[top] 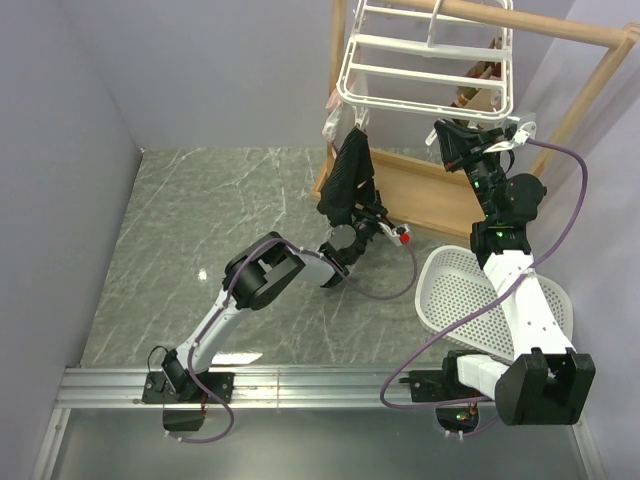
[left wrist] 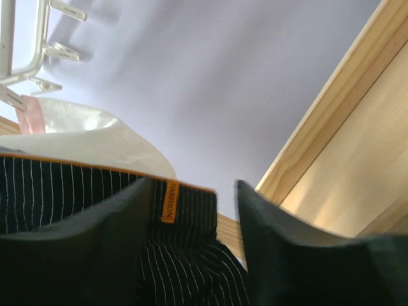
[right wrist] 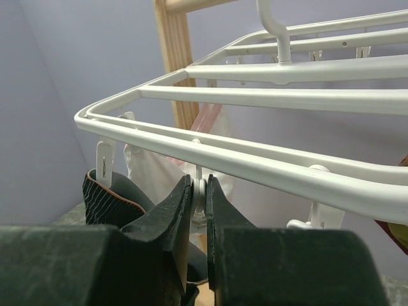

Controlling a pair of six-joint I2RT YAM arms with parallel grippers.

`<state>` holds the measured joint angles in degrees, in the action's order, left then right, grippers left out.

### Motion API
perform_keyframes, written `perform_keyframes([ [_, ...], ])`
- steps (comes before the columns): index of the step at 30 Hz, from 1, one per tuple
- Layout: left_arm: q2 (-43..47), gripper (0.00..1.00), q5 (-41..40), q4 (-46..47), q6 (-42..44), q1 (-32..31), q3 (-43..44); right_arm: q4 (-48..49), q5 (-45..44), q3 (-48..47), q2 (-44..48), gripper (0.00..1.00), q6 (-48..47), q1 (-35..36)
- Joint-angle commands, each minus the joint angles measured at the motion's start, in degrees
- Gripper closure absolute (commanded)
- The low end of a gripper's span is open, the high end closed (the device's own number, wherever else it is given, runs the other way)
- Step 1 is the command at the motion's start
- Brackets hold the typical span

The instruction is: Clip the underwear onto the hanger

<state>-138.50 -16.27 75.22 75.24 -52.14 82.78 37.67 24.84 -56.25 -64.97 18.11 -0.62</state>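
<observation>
The underwear [top: 350, 175] hangs from the hanger's [top: 400, 104] 7 o'clock corner, toward 12 o'clock over the surface [top: 200, 220]. The left tool [top: 350, 238] sits just below — jaws apart, striped fabric between them. The right tool [right wrist: 199, 191] — nearly closed — pinches a small white clip [right wrist: 199, 182] under the front bar.
</observation>
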Motion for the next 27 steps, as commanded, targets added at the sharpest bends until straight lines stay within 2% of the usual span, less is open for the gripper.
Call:
perform_keyframes([
  [1, 1.65, 0.43, 1.42, 31.65, -1.59, -0.24, 0.72, 0.03, -1.29, -2.73, -0.33, 1.00, -0.53, 0.36],
  [2, 2.09, 0.52, 1.59, 31.65, -2.20, -0.24, -0.33, 0.03, -1.11, -2.90, -0.42, 1.00, -0.44, 0.36],
  [3, 3.13, 0.56, 1.86, 31.65, -2.64, -0.33, -1.04, 0.03, -1.11, -2.99, -0.33, 1.00, -0.44, 0.36],
  [6, 6.03, 0.61, 2.38, 31.65, -4.66, -1.38, -5.34, 0.21, -1.02, -2.99, -0.51, 1.00, -0.44, 0.36],
  [7, 7.00, 0.59, 2.39, 31.65, -5.01, -1.91, -6.83, 0.21, -1.11, -2.99, -0.51, 1.00, -0.53, 0.36],
  [10, 11.66, 0.40, 1.95, 31.65, -8.69, -4.37, -14.12, 0.12, -1.11, -2.99, -0.33, 1.00, -0.62, 0.36],
  [11, 12.63, 0.28, 1.34, 31.65, -9.14, -5.07, -17.53, 0.12, -1.20, -2.99, -0.25, 1.00, -0.71, 0.36],
  [14, 16.50, 0.14, -1.11, 31.57, -11.95, -7.62, -23.60, 0.12, -1.11, -2.99, -0.16, 1.00, -0.79, 0.36],
  [18, 22.37, 0.11, -6.73, 31.48, -19.24, -10.34, -29.25, -0.05, -1.11, -3.08, 0.02, 1.00, -0.79, 0.36],
  [19, 23.78, 0.11, -8.06, 30.96, -24.13, -10.70, -30.39, -0.05, -1.11, -3.08, -0.07, 1.00, -0.79, 0.36],
  [21, 29.21, 0.12, -10.87, 24.30, -30.73, -11.23, -33.90, 0.03, -1.11, -3.08, -0.07, 1.00, -0.88, 0.36],
  [22, 31.51, 0.13, -11.06, 20.36, -38.77, -11.23, -34.96, -0.14, -1.11, -3.08, -0.07, 1.00, -0.79, 0.36],
  [23, 35.71, 0.13, -11.32, 12.75, -42.68, -11.23, -36.45, -0.14, -0.94, -3.16, -0.07, 1.00, -0.79, 0.36],
  [25, 38.55, 0.14, -13.42, 5.58, -51.98, -11.23, -36.64, -0.23, -1.11, -3.17, 0.02, 1.00, -0.71, 0.36],
  [27, 39.62, 0.13, -15.53, 1.27, -55.54, -11.32, -36.29, -0.49, -1.02, -3.25, -0.07, 1.00, -0.79, 0.36],
])
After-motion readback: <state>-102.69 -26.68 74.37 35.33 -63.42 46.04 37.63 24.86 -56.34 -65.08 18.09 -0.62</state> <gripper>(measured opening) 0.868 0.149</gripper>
